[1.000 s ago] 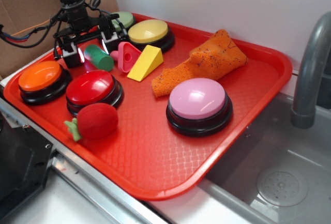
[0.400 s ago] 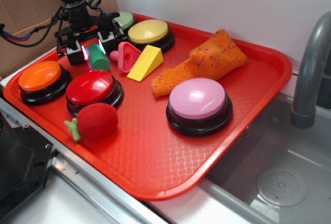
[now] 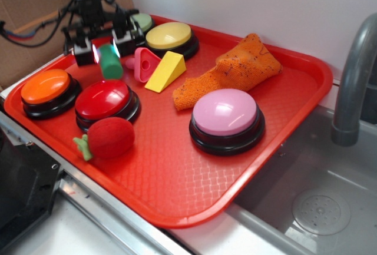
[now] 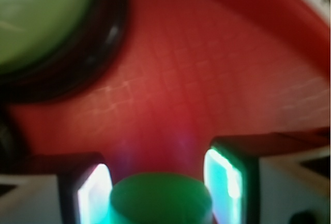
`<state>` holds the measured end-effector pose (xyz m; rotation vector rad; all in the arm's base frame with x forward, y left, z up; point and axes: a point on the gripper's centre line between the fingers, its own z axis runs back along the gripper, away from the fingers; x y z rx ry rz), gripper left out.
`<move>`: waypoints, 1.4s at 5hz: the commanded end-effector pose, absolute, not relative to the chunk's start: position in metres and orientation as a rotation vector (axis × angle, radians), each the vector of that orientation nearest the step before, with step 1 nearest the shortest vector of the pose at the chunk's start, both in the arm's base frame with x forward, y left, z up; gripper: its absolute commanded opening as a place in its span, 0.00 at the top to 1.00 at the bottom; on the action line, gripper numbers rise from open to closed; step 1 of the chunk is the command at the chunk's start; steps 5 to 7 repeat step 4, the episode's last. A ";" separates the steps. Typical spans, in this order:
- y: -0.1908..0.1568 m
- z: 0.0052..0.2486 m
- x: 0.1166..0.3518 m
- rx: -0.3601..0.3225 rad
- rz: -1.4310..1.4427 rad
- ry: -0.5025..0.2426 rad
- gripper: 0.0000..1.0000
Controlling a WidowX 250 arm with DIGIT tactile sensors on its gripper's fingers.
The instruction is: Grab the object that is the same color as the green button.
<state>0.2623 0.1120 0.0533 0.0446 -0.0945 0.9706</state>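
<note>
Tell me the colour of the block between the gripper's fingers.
Green, a matte mid-green cylinder; clearest in the exterior view.

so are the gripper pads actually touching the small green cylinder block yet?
Yes. In the wrist view the gripper brackets the small green cylinder block, with the glowing pads closed on it.

pink triangle block point(image 3: 145, 63) close beside pincer point(image 3: 106, 47)

The tray point(image 3: 283, 166) was red with a diamond grid; the cylinder block point(image 3: 109, 65) deep green, the dome button point(image 4: 36, 17) pale green on black, the cloth point(image 3: 235, 69) orange, the wedge point(image 3: 166, 70) yellow
</note>
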 end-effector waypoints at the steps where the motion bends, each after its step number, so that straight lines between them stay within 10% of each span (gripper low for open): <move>1: 0.070 0.144 0.266 0.047 0.471 -0.088 1.00; 3: 0.009 0.145 0.237 -0.033 0.126 -0.015 1.00; 7: 0.011 0.141 0.238 -0.015 0.130 -0.008 1.00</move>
